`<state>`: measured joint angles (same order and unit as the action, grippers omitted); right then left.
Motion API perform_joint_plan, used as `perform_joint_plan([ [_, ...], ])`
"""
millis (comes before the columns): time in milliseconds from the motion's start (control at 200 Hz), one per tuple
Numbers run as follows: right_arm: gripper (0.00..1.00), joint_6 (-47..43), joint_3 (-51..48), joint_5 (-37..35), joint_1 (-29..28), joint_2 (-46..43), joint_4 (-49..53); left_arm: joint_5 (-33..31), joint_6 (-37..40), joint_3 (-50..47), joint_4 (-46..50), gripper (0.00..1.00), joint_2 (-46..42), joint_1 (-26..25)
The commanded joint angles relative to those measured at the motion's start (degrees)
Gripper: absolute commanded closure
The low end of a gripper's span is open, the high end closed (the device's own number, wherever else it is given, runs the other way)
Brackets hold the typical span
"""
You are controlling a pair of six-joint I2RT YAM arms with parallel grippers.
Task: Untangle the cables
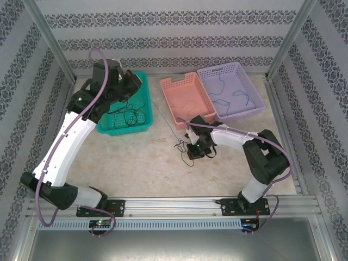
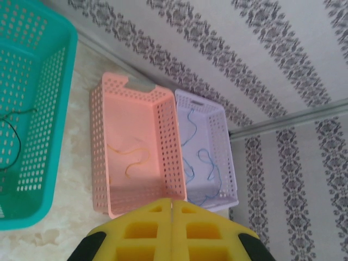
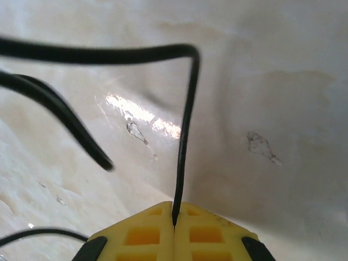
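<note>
A small tangle of black cables (image 1: 181,145) lies on the table in front of the pink basket (image 1: 173,106). My right gripper (image 1: 191,154) is down on this tangle. Its yellow fingers are shut on one black cable (image 3: 185,130), which rises from the fingertips (image 3: 174,215) and bends away to the left. A thin blue cable (image 1: 165,120) trails from the tangle toward the back. More black cables (image 1: 126,114) lie in the green basket (image 1: 142,128). My left gripper (image 1: 135,82) hovers over that basket, and its yellow fingers (image 2: 172,203) are shut on the thin blue cable.
The pink basket (image 2: 171,163) holds an orange strand (image 2: 130,157). Beside it, the purple basket (image 1: 255,103) holds blue strands (image 1: 239,97). Metal frame posts and patterned walls close in the table on three sides. A rail runs along the near edge.
</note>
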<state>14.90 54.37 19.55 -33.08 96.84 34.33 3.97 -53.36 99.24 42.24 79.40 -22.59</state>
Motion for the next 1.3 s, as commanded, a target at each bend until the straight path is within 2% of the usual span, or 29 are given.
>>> perform_joint_plan([
  [0,1.00,0.40,0.33,-0.11,1.14,1.42,3.76,-3.93,2.67,5.38,2.01,1.00,-1.54,2.08],
  [215,1.00,1.97,-0.59,-1.33,3.66,0.07,4.35,-9.74,5.40,12.66,4.61,1.00,-2.04,2.52],
  [305,1.00,2.07,0.03,-1.59,4.47,-0.47,5.12,-9.16,5.25,12.64,4.21,1.00,-2.32,2.55],
  [505,1.00,2.37,1.75,-5.30,5.39,-5.04,6.91,-0.34,3.10,9.92,1.18,1.00,-2.09,2.55],
  [600,0.79,3.48,2.51,-5.77,6.06,-9.13,6.90,3.83,2.54,9.08,0.71,1.00,-1.62,2.55],
  [654,0.70,4.57,3.36,-6.32,6.25,-12.05,7.20,6.63,2.09,7.16,-1.07,1.00,-1.91,2.55],
  [864,0.53,10.15,5.91,-7.97,7.34,-22.50,6.58,21.38,-1.21,-0.54,-9.76,1.00,-0.30,2.22],
  [1004,0.48,13.02,5.69,-5.80,9.13,-26.76,4.38,24.60,-0.12,-2.42,-10.39,1.00,0.39,1.52],
  [1114,0.47,17.24,4.79,1.19,11.23,-27.66,0.81,28.76,0.79,-4.66,-12.00,1.00,0.91,1.20],
  [1294,0.50,32.08,1.33,9.02,11.55,-28.26,-8.45,29.61,0.89,-9.52,-13.99,1.00,0.31,0.64],
])
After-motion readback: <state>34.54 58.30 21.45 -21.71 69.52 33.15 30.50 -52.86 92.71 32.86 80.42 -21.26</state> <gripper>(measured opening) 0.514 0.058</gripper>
